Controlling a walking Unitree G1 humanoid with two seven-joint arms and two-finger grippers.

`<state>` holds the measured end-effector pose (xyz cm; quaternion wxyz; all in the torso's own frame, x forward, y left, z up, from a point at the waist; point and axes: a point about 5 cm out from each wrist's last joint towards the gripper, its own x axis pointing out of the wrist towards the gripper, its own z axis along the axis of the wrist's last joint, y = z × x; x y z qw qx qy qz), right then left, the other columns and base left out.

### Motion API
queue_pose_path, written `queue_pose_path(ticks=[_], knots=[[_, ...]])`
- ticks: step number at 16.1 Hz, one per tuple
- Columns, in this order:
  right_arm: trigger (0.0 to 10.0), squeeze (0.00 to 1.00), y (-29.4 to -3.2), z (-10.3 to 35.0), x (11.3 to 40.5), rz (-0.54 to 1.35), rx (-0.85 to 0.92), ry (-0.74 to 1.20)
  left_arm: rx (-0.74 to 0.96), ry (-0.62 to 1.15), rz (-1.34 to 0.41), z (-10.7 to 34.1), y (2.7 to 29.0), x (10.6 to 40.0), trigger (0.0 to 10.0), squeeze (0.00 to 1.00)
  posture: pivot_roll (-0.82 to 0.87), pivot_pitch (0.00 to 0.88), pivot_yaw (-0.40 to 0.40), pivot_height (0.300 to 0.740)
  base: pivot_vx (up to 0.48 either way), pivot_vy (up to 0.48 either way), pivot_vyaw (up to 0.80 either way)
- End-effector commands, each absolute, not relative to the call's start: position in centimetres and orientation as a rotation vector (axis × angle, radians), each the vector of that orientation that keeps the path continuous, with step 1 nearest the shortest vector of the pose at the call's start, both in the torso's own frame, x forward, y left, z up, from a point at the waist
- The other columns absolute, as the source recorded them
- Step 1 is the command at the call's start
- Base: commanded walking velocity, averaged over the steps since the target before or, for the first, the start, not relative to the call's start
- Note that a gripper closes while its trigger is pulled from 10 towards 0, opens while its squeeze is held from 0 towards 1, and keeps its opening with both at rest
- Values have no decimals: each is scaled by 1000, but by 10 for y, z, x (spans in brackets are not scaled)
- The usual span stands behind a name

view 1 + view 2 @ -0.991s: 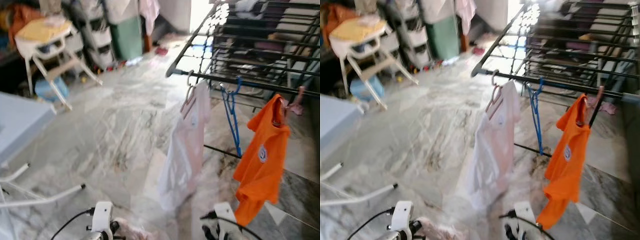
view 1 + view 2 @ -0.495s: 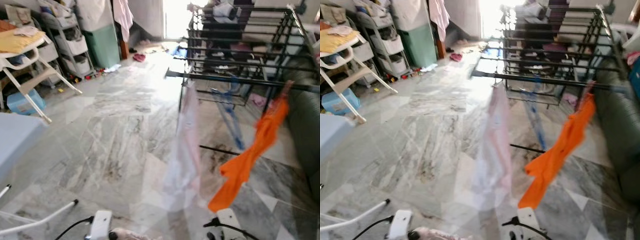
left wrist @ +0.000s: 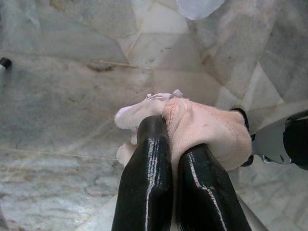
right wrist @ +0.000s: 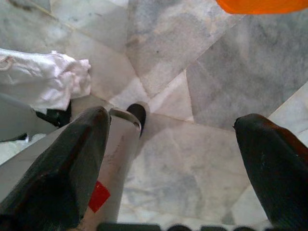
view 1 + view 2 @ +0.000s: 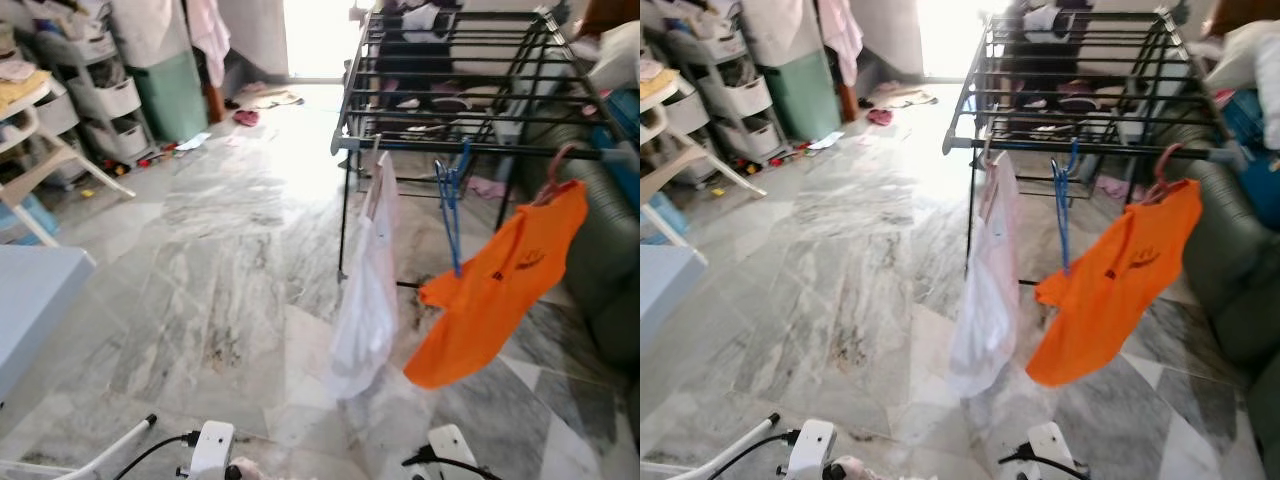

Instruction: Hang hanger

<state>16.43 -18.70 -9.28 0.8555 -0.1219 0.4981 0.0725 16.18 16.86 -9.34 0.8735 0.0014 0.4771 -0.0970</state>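
Left gripper [image 3: 175, 159]: low over the marble floor [image 5: 220, 270], jaws closed on a bunched pale pink cloth [image 3: 192, 122]. Right gripper [image 4: 173, 163]: also low over the floor, jaws spread wide apart, nothing between them.

Ahead: black drying rack [image 5: 450, 70] standing on the floor. On its front rail, from the robot's left to right:
- pale hanger [image 5: 375, 165] carrying a white garment [image 5: 365, 290], hanging almost down to the floor;
- bare blue hanger [image 5: 452, 200], hooked on the rail;
- pink hanger [image 5: 555, 170] carrying an orange shirt [image 5: 495, 290], swung out at a tilt.

Green sofa [image 5: 600, 250] just beside the rack on the right. At far left: drawer units [image 5: 100, 95], a green bin [image 5: 170, 95], a white folding chair [image 5: 40, 150]. Scattered small items on the floor near the bright doorway.
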Motion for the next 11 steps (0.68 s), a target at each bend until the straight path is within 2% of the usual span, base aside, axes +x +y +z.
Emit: queue_pose_path(ticks=[1, 4, 6, 8, 11], knots=[[10000, 0, -187, -93, 164, 149, -264, 1053, 1, 963, -206, -91, 160, 170, 10000, 0, -210, 0, 73, 740, 0, 0, 0], [10000, 0, -187, -94, 163, 147, -264, 1054, 3, 958, -247, -91, 145, 170, 10000, 0, -215, 0, 79, 740, 0, 0, 0], [10000, 0, -188, -94, 162, 145, -266, 1055, 18, 962, -258, -91, 146, 169, 10000, 0, -219, 0, 83, 740, 0, 0, 0], [10000, 0, -189, -95, 160, 140, -269, 1059, 30, 967, -234, -90, 168, 170, 10000, 0, -223, 0, 86, 740, 131, 0, 0], [10000, 0, -189, -95, 157, 139, -273, 1064, 43, 971, -218, -88, 185, 170, 10000, 0, -226, 0, 89, 740, 279, 0, 0]])
